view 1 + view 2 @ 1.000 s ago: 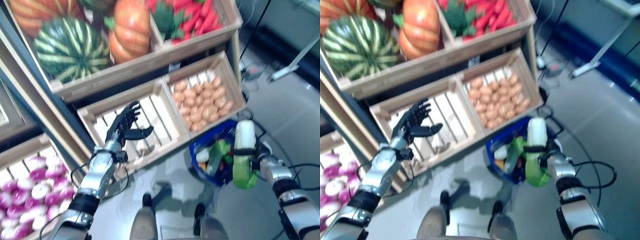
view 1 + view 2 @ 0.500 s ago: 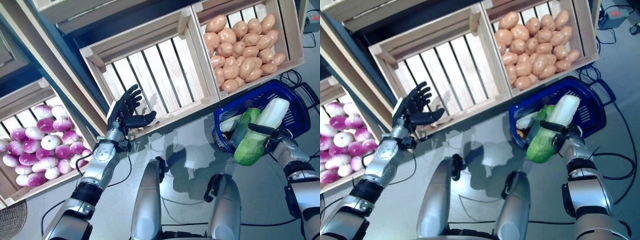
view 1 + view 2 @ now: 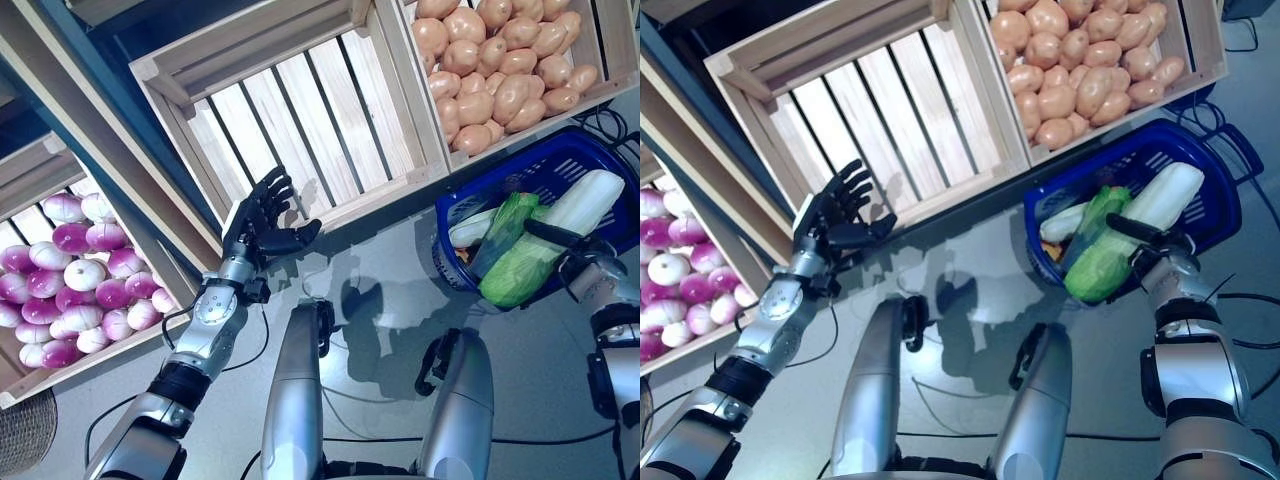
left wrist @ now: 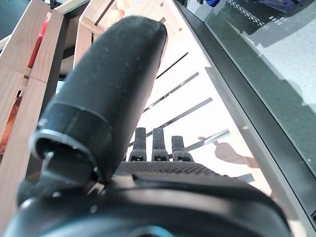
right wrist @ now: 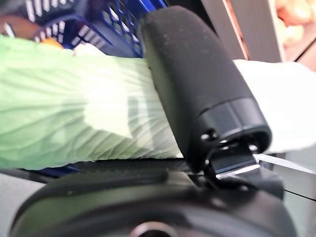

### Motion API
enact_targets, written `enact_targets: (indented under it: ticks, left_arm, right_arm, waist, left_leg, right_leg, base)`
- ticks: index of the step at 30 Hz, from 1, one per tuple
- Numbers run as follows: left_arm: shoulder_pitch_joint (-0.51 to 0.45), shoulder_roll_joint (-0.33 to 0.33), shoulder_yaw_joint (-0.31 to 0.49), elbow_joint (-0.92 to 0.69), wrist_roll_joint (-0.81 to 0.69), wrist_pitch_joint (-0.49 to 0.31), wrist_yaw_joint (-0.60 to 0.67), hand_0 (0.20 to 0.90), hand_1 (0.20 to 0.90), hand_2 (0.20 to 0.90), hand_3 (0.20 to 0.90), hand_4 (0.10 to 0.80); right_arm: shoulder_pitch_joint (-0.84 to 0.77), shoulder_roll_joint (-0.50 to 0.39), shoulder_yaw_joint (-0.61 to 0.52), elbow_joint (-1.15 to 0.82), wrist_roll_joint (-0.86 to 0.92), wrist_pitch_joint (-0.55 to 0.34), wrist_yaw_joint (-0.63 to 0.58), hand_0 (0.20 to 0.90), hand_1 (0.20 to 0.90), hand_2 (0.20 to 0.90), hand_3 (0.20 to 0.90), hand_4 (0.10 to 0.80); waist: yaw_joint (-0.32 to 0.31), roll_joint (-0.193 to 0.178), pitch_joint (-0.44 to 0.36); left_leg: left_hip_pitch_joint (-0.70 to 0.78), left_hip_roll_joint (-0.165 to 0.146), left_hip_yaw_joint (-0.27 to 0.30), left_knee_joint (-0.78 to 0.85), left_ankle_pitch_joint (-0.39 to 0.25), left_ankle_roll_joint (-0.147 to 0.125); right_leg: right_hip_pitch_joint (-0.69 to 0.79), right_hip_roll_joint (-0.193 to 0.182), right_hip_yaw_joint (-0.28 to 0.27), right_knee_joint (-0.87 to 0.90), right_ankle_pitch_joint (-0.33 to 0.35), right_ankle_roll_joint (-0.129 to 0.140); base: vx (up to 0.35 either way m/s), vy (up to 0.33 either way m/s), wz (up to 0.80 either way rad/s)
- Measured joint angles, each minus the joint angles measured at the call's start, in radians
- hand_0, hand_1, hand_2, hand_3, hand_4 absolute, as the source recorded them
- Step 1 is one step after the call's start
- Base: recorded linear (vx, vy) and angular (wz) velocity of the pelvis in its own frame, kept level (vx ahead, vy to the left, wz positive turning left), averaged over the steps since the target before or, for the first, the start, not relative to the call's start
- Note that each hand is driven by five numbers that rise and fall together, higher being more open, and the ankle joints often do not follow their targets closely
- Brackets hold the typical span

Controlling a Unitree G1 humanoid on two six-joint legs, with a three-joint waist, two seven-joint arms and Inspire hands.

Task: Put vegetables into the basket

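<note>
The blue plastic basket stands on the grey floor in front of the wooden stand. My right hand is shut on a long cabbage with a white stalk and green leaves. The cabbage lies tilted across the basket's near rim, leafy end low. In the right wrist view the thumb wraps over the cabbage with the basket behind. A green vegetable and a white one lie in the basket. My left hand is open and empty before an empty slatted crate; its fingers are straight.
The wooden stand's low crates stand right behind the basket and along the left. A woven basket sits at the lower left corner. Grey floor lies between the stand and me.
The camera has tilted down, so the whole picture shifted. The cabbage has gone from upright to lying tilted over the basket's rim. The left hand keeps its open pose.
</note>
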Motion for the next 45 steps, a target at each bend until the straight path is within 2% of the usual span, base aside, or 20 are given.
enact_targets:
  ticks: [6, 14, 20, 21, 25, 30, 31, 35, 36, 38, 42, 45]
  left_arm:
    - [-0.003, 0.033, 0.001, -0.001, -0.021, -0.012, -0.002, 0.900, 0.900, 0.900, 0.900, 0.800]
    - [-0.006, 0.035, 0.002, -0.002, -0.037, -0.013, -0.010, 0.900, 0.900, 0.900, 0.900, 0.800]
    - [-0.004, 0.055, 0.006, -0.002, -0.039, -0.013, -0.029, 0.900, 0.900, 0.900, 0.900, 0.800]
    - [-0.005, 0.060, 0.007, -0.002, -0.039, -0.013, -0.032, 0.900, 0.900, 0.900, 0.900, 0.800]
    - [-0.002, 0.061, 0.008, 0.000, -0.038, -0.011, -0.040, 0.900, 0.900, 0.900, 0.900, 0.800]
    - [0.016, 0.050, 0.041, 0.006, -0.018, 0.008, -0.061, 0.900, 0.900, 0.900, 0.900, 0.800]
    - [0.028, 0.031, 0.053, 0.009, -0.016, 0.026, -0.060, 0.900, 0.900, 0.900, 0.900, 0.800]
    - [0.139, -0.056, 0.058, 0.016, 0.012, 0.048, -0.062, 0.900, 0.900, 0.900, 0.900, 0.800]
    - [0.199, -0.097, 0.074, 0.019, 0.028, 0.048, -0.062, 0.900, 0.900, 0.900, 0.900, 0.800]
    - [0.271, -0.107, 0.056, 0.023, 0.048, 0.056, -0.067, 0.900, 0.900, 0.900, 0.900, 0.800]
    - [0.390, -0.134, 0.062, 0.029, 0.085, 0.056, -0.079, 0.900, 0.900, 0.900, 0.900, 0.800]
    - [0.490, -0.168, 0.074, 0.059, 0.114, 0.055, -0.079, 0.900, 0.900, 0.900, 0.900, 0.800]
  right_arm:
    - [-0.002, -0.028, 0.000, 0.000, -0.001, 0.000, 0.000, 0.900, 0.900, 0.900, 0.900, 0.800]
    - [-0.003, -0.035, 0.000, 0.000, -0.008, 0.001, 0.005, 0.900, 0.900, 0.900, 0.900, 0.800]
    - [-0.002, -0.052, 0.001, 0.000, -0.046, 0.005, 0.026, 0.900, 0.900, 0.900, 0.900, 0.800]
    - [-0.002, -0.052, -0.001, -0.002, -0.046, 0.005, 0.030, 0.900, 0.900, 0.900, 0.900, 0.800]
    - [0.002, -0.034, 0.000, -0.005, -0.047, 0.006, 0.049, 0.900, 0.900, 0.900, 0.900, 0.800]
    - [0.119, 0.097, -0.003, -0.048, -0.045, 0.003, 0.101, 0.900, 0.900, 0.900, 0.900, 0.800]
    - [0.147, 0.131, -0.007, -0.051, -0.043, 0.003, 0.115, 0.900, 0.900, 0.900, 0.900, 0.800]
    - [0.311, 0.261, -0.014, -0.114, -0.035, -0.012, 0.141, 0.900, 0.900, 0.900, 0.900, 0.800]
    - [0.406, 0.318, -0.044, -0.196, -0.025, -0.059, 0.143, 0.900, 0.900, 0.900, 0.900, 0.800]
    - [0.490, 0.376, -0.034, -0.226, 0.004, -0.066, 0.167, 0.900, 0.900, 0.900, 0.900, 0.800]
    - [0.702, 0.485, -0.028, -0.409, 0.048, -0.124, 0.163, 0.900, 0.900, 0.900, 0.900, 0.800]
    - [0.861, 0.590, 0.037, -0.571, 0.050, -0.172, 0.157, 0.900, 0.900, 0.900, 0.900, 0.800]
  waist:
    - [0.000, 0.000, 0.000]
    - [0.000, -0.001, -0.001]
    - [0.004, -0.013, -0.007]
    - [0.007, -0.015, -0.008]
    - [0.013, -0.022, -0.009]
    - [0.016, -0.080, -0.080]
    - [0.017, -0.084, -0.090]
    - [0.014, -0.097, -0.219]
    - [0.012, -0.100, -0.250]
    - [0.004, -0.114, -0.321]
    - [-0.002, -0.117, -0.365]
    - [-0.026, -0.114, -0.389]
  left_leg:
    - [0.003, 0.010, 0.001, 0.001, -0.004, -0.003]
    - [0.057, 0.014, 0.001, -0.028, -0.007, -0.003]
    - [0.169, 0.031, 0.027, -0.135, 0.003, -0.003]
    - [0.187, 0.033, 0.031, -0.163, 0.013, -0.012]
    - [0.306, 0.039, 0.056, -0.301, 0.044, -0.017]
    - [0.505, 0.041, 0.084, -0.555, 0.117, -0.035]
    - [0.569, 0.041, 0.085, -0.629, 0.142, -0.041]
    - [0.729, 0.029, 0.098, -0.869, 0.209, -0.056]
    - [0.802, 0.023, 0.109, -0.956, 0.235, -0.058]
    - [0.838, 0.008, 0.110, -1.015, 0.242, -0.061]
    - [0.913, -0.006, 0.116, -1.101, 0.256, -0.064]
    - [0.964, -0.007, 0.129, -1.150, 0.263, -0.064]
  right_leg:
    - [0.002, 0.008, -0.001, -0.001, -0.001, -0.002]
    - [0.065, 0.008, -0.020, -0.039, -0.001, -0.003]
    - [0.186, 0.012, -0.062, -0.156, 0.012, 0.008]
    - [0.206, 0.018, -0.071, -0.187, 0.027, 0.018]
    - [0.318, 0.042, -0.098, -0.337, 0.080, 0.024]
    - [0.507, 0.090, -0.145, -0.599, 0.162, 0.023]
    - [0.574, 0.109, -0.161, -0.685, 0.195, 0.025]
    - [0.739, 0.167, -0.181, -0.975, 0.308, 0.038]
    - [0.819, 0.185, -0.187, -1.090, 0.357, 0.040]
    - [0.860, 0.186, -0.186, -1.169, 0.376, 0.050]
    - [0.918, 0.186, -0.186, -1.233, 0.393, 0.048]
    - [0.939, 0.187, -0.182, -1.234, 0.393, 0.048]
  base:
    - [0.027, -0.004, -0.04]
    - [0.042, 0.001, 0.01]
    - [0.052, -0.004, 0.02]
    - [-0.005, 0.005, -0.04]
    - [0.117, 0.000, -0.12]
    - [0.208, -0.030, -0.10]
    - [0.223, -0.008, -0.14]
    - [0.290, 0.029, -0.17]
    - [0.113, 0.025, -0.13]
    - [0.141, 0.040, -0.10]
    - [0.093, 0.044, -0.06]
    - [0.039, 0.048, -0.08]
